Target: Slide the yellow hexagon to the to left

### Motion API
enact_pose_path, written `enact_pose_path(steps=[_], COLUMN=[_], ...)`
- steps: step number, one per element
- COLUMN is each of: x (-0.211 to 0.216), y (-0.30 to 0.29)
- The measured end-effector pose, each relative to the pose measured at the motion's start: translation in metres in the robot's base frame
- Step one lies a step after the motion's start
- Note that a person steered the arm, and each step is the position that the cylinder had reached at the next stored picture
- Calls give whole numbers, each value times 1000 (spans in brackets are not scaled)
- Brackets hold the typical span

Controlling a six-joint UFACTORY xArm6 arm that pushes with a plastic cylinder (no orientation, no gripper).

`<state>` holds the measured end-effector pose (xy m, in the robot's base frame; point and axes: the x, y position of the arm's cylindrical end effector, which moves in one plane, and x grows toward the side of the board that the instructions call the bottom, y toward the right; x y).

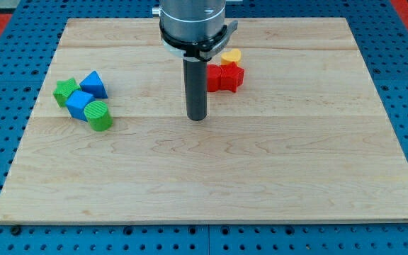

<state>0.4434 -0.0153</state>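
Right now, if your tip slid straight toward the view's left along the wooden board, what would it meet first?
My tip would probably meet the green cylinder block first; it lies almost level with the tip. The blue cube sits just above that line. Depth is unclear.

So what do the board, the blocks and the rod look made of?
Board: pale wood, matte, with visible grain and plank seams. Blocks, such as the green cylinder and red block: probably plastic, with fine ridges suggesting 3D printing. Rod: dark and smooth, possibly metal or plastic; my tip stands left of the red block.
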Motion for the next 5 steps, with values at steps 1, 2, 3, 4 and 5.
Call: enact_pose_path(steps=[1, 2, 3, 4, 5], x=[6, 28, -41, -84, -115], y=[0, 0, -6, 9, -27])
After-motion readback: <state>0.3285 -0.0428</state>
